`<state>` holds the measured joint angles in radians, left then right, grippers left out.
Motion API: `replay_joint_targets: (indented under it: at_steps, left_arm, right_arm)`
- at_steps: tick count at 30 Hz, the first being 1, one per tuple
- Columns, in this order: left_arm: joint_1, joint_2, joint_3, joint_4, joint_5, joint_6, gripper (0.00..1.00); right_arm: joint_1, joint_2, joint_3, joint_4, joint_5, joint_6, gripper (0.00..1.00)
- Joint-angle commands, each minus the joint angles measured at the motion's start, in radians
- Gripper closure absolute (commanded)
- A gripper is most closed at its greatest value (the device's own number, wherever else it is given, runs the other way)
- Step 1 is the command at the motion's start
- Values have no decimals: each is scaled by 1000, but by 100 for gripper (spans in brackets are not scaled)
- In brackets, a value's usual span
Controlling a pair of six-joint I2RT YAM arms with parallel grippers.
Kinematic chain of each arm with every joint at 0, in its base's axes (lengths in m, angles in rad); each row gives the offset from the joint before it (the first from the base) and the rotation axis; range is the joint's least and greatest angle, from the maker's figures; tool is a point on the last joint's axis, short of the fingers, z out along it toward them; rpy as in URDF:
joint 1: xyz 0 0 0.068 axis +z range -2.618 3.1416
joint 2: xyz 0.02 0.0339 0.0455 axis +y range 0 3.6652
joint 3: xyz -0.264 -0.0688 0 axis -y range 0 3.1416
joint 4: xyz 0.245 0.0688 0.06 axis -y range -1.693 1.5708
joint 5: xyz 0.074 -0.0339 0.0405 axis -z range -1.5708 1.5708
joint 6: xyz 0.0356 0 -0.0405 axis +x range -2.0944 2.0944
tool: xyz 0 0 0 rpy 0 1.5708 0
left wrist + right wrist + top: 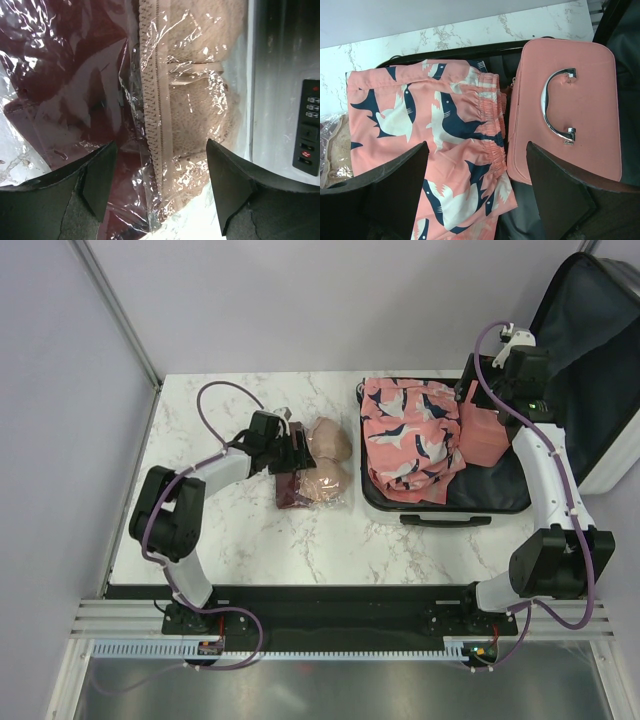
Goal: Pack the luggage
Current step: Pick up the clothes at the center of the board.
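Note:
The luggage (pixel 440 508) lies open at the table's right, its lid (pixel 590 340) propped up at its right. Inside lie pink shark-print shorts (pixel 410 435) and a pink case (pixel 485 435) with a metal handle. My right gripper (pixel 470 390) hovers open over them; its wrist view shows the shorts (pixel 435 115), the case (pixel 585 135) and the luggage rim (pixel 470 50). My left gripper (pixel 295 452) is open, low over two clear bags: a beige lace garment (pixel 195 100) and a maroon garment (pixel 65 75). Its fingers (pixel 100 175) straddle the two bags' overlapping edges without gripping.
In the top view the beige bag (pixel 328 460) and the maroon bag (pixel 292 490) lie mid-table, left of the luggage. The luggage's outer shell with its combination lock (pixel 310 125) stands close on the right of the left wrist view. Walls enclose the table at the left and back.

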<state>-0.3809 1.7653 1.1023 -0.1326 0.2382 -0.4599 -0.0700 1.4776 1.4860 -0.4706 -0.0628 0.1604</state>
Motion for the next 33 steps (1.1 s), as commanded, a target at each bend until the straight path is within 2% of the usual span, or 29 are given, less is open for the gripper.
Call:
replay_joint_targets:
  at_steps: [1,3,5,7,8,13,16,19,22,24,26,29,33]
  left_arm:
    - [-4,28,28,13,21,-32,22]
    - [-4,46,39,13,26,-46,31]
    - [-4,54,53,13,41,-65,48]
    - [-3,56,60,11,55,-78,57]
    - [-4,54,70,11,61,-80,65]
    - [-3,2,87,14,87,-89,74]
    - [-3,-23,90,13,104,-89,88]
    - [-1,-72,79,-5,92,-85,95]
    - [-3,-101,70,-28,76,-59,94]
    - [-1,-118,59,-38,66,-48,90]
    - [-3,-115,56,-51,67,-42,78]
    - [-1,-92,45,-53,91,-60,71]
    - [-1,-63,27,-56,76,-85,69]
  right_arm:
    - [1,-30,10,0,11,-4,14]
    - [1,-28,11,-2,11,-4,14]
    - [-1,-28,14,-3,9,-2,13]
    - [1,-28,16,-3,8,-4,13]
    - [1,-27,19,-3,8,-2,13]
    - [1,-19,19,-7,0,1,13]
    - [1,-11,16,-3,-6,4,13]
    - [2,-4,19,-3,-15,4,13]
    - [3,7,19,0,-23,7,13]
    - [6,16,20,4,-32,7,13]
    - [7,24,20,6,-43,10,14]
    - [13,35,23,12,-57,14,13]
    - [18,43,26,10,-63,18,14]
